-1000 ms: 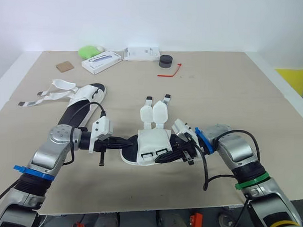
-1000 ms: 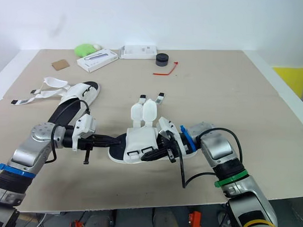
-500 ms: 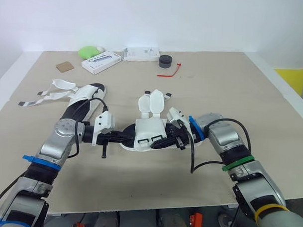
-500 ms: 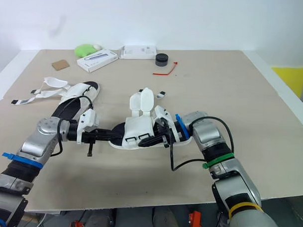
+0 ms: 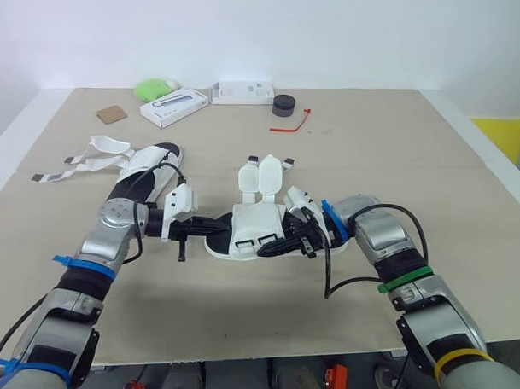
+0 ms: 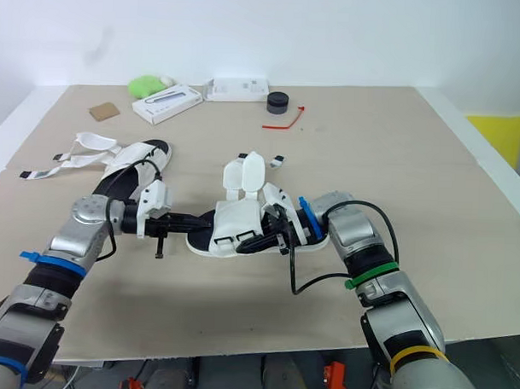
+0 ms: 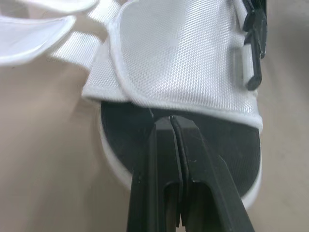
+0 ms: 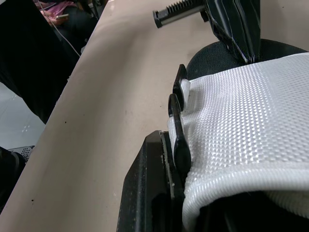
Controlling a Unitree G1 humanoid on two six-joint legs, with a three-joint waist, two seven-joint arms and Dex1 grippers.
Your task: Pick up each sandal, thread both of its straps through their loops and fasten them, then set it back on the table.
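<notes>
Well, counted from the largest to the smallest:

- One table (image 5: 398,157), a flat beige board; all the things lie on it.
- Two sandals, each with a black sole and a white woven upper. The middle sandal (image 5: 259,231) lies on the table between the two arms. The left sandal (image 5: 145,180) lies well apart from it, toward the robot's left.
- Two grippers. The left gripper (image 7: 166,121) has its fingers pressed together, with the tips on the black insole just at the edge of the white upper. The right gripper (image 5: 299,244) pinches the white upper of the middle sandal on the side of the loops.
- Two white boxes near the far edge, a flat box (image 5: 173,104) and a long box (image 5: 243,91).
- Two straps (image 5: 262,176) on the middle sandal, rounded flaps lying open on the far side (not yet threaded). The left sandal's straps (image 5: 90,159) lie spread out on the table.
- Two black loops (image 8: 176,121), thin and rectangular, on the white upper.
- One green lump (image 5: 151,90), one brown square (image 5: 111,113), one black round puck (image 5: 285,104) and one red tie (image 5: 295,121), all well apart from the arms.
</notes>
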